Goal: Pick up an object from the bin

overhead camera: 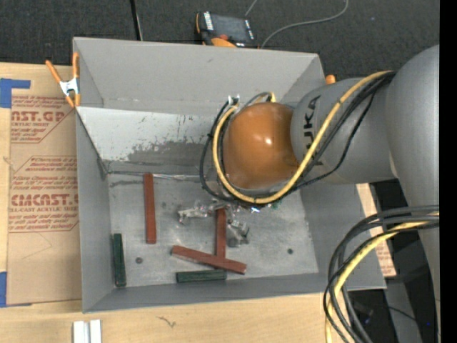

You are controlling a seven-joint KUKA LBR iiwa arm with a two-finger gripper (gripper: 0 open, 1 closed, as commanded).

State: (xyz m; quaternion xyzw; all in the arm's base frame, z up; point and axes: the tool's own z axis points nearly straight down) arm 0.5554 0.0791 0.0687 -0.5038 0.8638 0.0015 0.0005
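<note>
The arm reaches in from the right and points down near the middle of the bin (93,213), its gripper (216,221) low under the orange wrist cover, fingers spread either side of a red-brown stick (220,246), not closed on it.

Black capital letters "UKA" run across the grey arm (357,134), just beside its orange cover (258,145). A yellow cable crosses the spot where the word begins, so any leading letter is hidden.

The cardboard sheet (36,156) left of the bin carries red print, cut off at the sheet's left edge:
- upper block: "CAST.GP" in large letters;
- lower block: "CACAST" in large letters, with "CELL-CAST ACRYLIC SHEET" beneath it.

The remaining small red lines are too small to read.
</note>
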